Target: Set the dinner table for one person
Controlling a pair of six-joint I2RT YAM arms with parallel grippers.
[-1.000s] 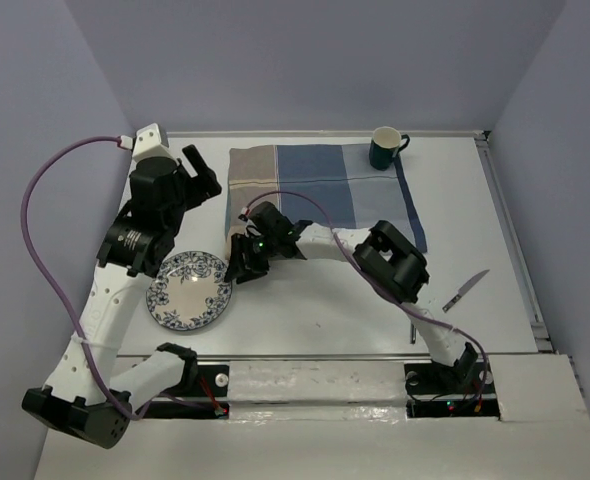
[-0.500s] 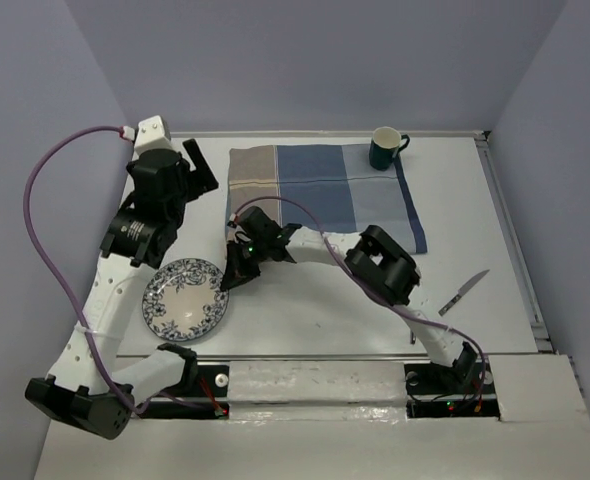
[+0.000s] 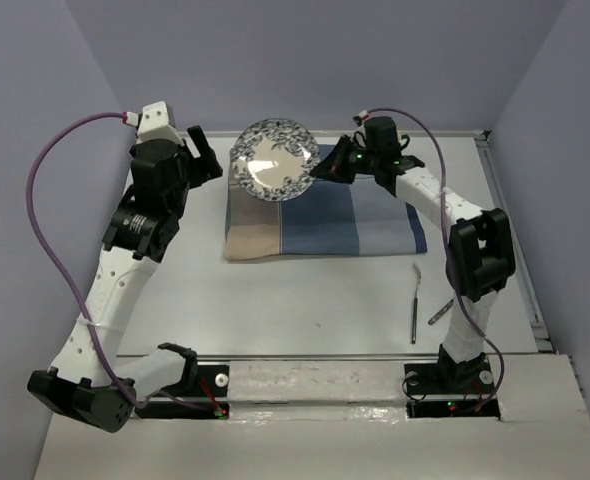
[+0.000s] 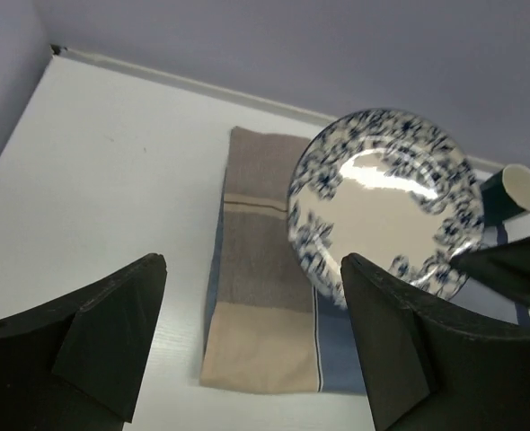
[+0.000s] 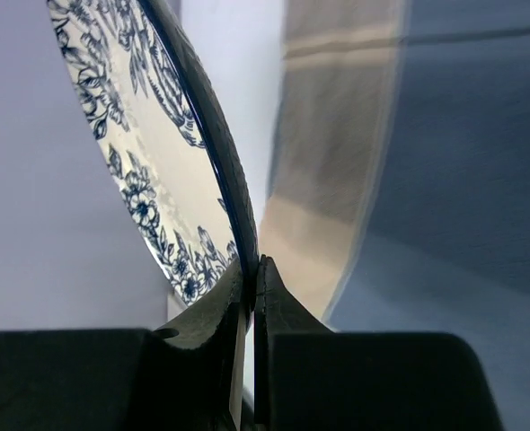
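Observation:
The blue-flowered white plate [image 3: 274, 160] hangs tilted in the air over the back left of the striped mat [image 3: 355, 215], above the white-grey dinner table [image 3: 305, 300]. My right gripper [image 3: 320, 168] is shut on the plate's right rim; in the right wrist view the jaws [image 5: 251, 278] pinch the plate [image 5: 148, 153] edge-on. My left gripper [image 3: 200, 160] is open and empty, to the left of the plate. In the left wrist view it [image 4: 251, 359] frames the mat [image 4: 265, 305], with the plate [image 4: 382, 202] beyond.
A dark green mug [image 4: 516, 193] stands behind the plate at the mat's far right; it is hidden under my right wrist in the top view. A fork [image 3: 414, 305] and a knife [image 3: 440, 312] lie on the table at the front right.
The plate has gone from the table at the front left up into the air over the mat's back left, held by my right gripper. The knife lies where it was, its blade now hidden by my right arm.

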